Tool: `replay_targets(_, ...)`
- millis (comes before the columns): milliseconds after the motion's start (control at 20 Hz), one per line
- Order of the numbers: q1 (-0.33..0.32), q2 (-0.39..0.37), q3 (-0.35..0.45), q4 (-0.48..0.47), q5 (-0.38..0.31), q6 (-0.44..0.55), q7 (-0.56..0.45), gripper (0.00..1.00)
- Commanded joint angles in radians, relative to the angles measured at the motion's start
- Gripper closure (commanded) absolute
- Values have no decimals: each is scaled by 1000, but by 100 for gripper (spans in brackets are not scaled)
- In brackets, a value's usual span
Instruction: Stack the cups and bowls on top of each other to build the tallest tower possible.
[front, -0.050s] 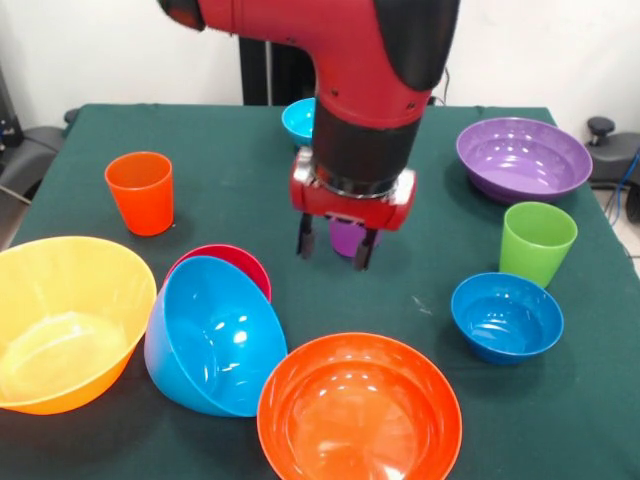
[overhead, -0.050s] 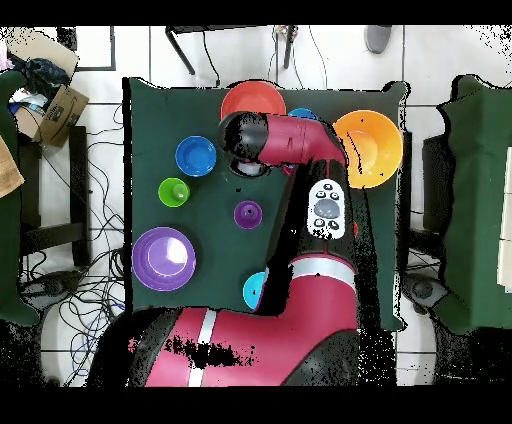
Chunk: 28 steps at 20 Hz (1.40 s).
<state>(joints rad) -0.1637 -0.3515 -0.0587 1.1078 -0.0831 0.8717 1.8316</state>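
My gripper (front, -0.050s: 334, 246) hangs open and empty well above the green cloth, mid-table. The purple cup (front, -0.050s: 347, 237) shows between its fingers (front, -0.050s: 304, 240) but stands behind them; from overhead the purple cup (overhead, -0.050s: 248, 213) is apart from the wrist. The orange cup (front, -0.050s: 140, 192) stands upright at the left and the lime green cup (front, -0.050s: 537, 242) at the right. The yellow-orange bowl (front, -0.050s: 65, 320) is front left. The sky-blue bowl (front, -0.050s: 215, 335) lies tilted against the small magenta bowl (front, -0.050s: 228, 259). The orange-red bowl (front, -0.050s: 360, 410) is front centre. No tower stands.
A dark blue small bowl (front, -0.050s: 506, 315) sits right of the orange-red bowl, the large purple bowl (front, -0.050s: 523, 157) at the far right, and a cyan small bowl (front, -0.050s: 297, 120) behind the arm. Chairs and cables surround the table (overhead, -0.050s: 220, 120).
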Motion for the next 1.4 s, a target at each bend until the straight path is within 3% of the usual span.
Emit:
replay_targets(50, -26, 116, 47, -174, -77, 53, -60, 0)
replay_targets(400, -75, 171, 74, -295, -76, 121, -146, 0)
replay_targets(950, -97, 243, 87, -449, -75, 214, -209, 0)
replay_targets(1200, -99, 279, 89, -483, -79, 214, -230, 0)
replay_targets(1400, -94, 262, 86, -486, -68, 244, -229, 0)
